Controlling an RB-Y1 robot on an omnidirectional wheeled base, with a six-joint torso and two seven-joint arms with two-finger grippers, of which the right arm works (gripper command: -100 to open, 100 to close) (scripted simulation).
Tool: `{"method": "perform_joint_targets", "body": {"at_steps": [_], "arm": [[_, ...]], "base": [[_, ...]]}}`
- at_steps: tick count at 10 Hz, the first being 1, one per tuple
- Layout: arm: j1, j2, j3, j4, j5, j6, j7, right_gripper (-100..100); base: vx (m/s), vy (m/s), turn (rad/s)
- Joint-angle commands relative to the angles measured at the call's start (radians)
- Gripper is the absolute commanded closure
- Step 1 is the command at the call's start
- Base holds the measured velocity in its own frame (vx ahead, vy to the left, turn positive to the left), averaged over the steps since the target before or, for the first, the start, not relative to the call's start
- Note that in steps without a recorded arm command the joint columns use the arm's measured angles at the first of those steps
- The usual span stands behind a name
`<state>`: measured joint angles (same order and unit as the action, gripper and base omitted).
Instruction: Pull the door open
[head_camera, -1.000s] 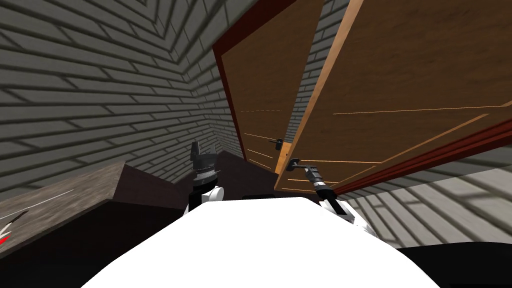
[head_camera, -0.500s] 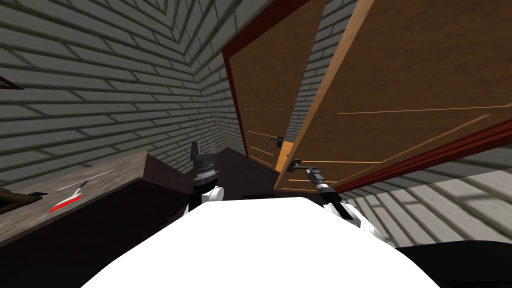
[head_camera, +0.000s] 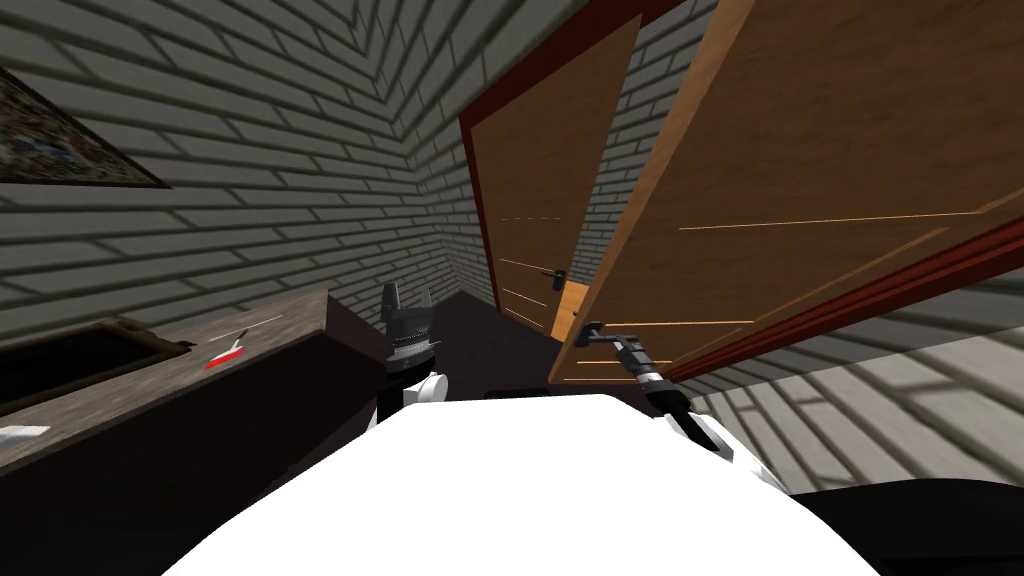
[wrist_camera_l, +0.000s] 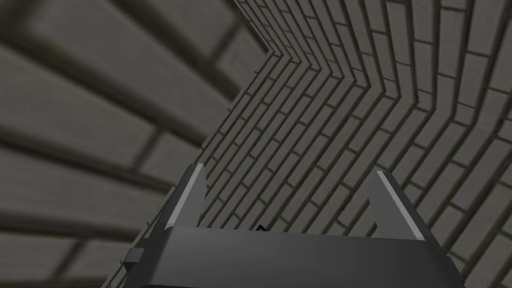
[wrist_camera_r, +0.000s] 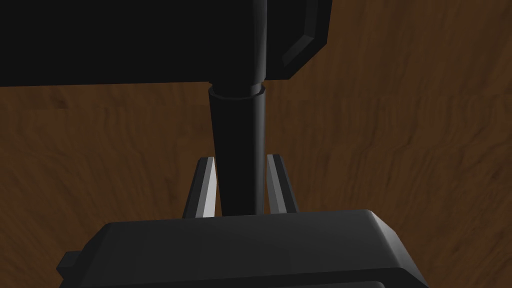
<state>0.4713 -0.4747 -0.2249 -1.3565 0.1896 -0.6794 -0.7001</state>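
A brown wooden door (head_camera: 800, 180) stands partly swung out of its dark red frame (head_camera: 900, 285), its free edge towards me. My right gripper (head_camera: 604, 337) is shut on the door's black lever handle (head_camera: 592, 330). In the right wrist view the two fingers (wrist_camera_r: 205, 187) press both sides of the black handle bar (wrist_camera_r: 237, 150), with the brown door face (wrist_camera_r: 400, 125) behind it. My left gripper (head_camera: 406, 296) is held upright in front of my chest, open and holding nothing; its fingers (wrist_camera_l: 192, 195) stand wide apart.
A second brown door (head_camera: 545, 190) with a black handle (head_camera: 553, 275) stands beyond in the grey brick wall. A dark counter (head_camera: 280, 320) with a sunken sink (head_camera: 70, 360) and a red-and-white item (head_camera: 225, 355) runs along my left. A picture (head_camera: 60, 140) hangs above it.
My view has moved back: the counter, sink and picture have slid in from the left. The door has swung a little further out, with my right gripper still on its handle.
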Motion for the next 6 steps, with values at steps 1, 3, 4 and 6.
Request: {"method": "perform_joint_targets", "body": {"at_steps": [1,3,4,6], "arm": [[0.0,0.0,0.0,0.0,0.0,0.0,0.0,100],[0.01,-0.015,0.007,0.014,0.004,-0.036,-0.014,100],[0.012,-0.021,0.01,0.019,0.006,-0.049,-0.019,100],[0.018,-0.033,0.015,0.03,0.009,-0.077,-0.03,100]], "base": [[-0.102,-0.04,0.021],[-0.184,-0.047,0.171],[-0.234,-0.059,0.149],[-0.229,-0.076,0.137]]}}
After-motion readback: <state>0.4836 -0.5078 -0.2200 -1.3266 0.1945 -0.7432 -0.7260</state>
